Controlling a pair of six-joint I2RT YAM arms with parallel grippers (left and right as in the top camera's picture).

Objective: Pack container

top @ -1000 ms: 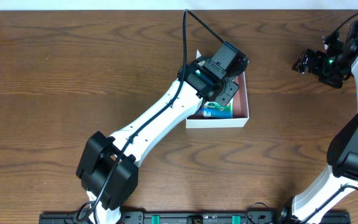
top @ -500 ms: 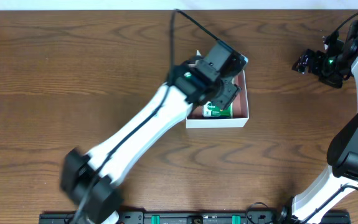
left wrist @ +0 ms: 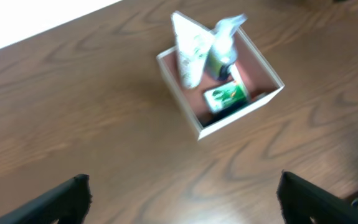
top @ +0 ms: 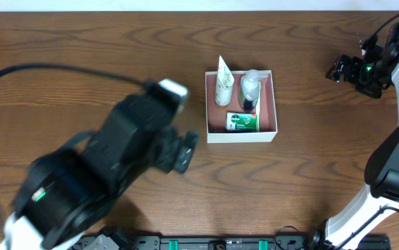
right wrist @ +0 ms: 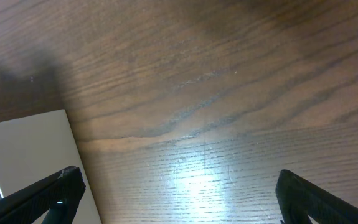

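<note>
At the lower left of the overhead view, the left arm (top: 81,187) is a large blurred shape, and the left gripper (top: 180,149) is over bare table (top: 81,69). In its wrist view the two fingers (left wrist: 73,194) stand wide apart at the bottom corners, with nothing between them.

Further up, just right of centre, the container (top: 241,137) sits flat on the table, well apart from both grippers. Inside it a green packet (top: 243,122) lies along the near wall. Behind the packet a white tube (top: 223,82) leans in the far left corner, its top above the rim, and a clear bottle (top: 250,87) stands just beside it.

At the upper right the right gripper (top: 340,70) hangs over the table, its fingers (right wrist: 60,186) spread wide and holding nothing.
</note>
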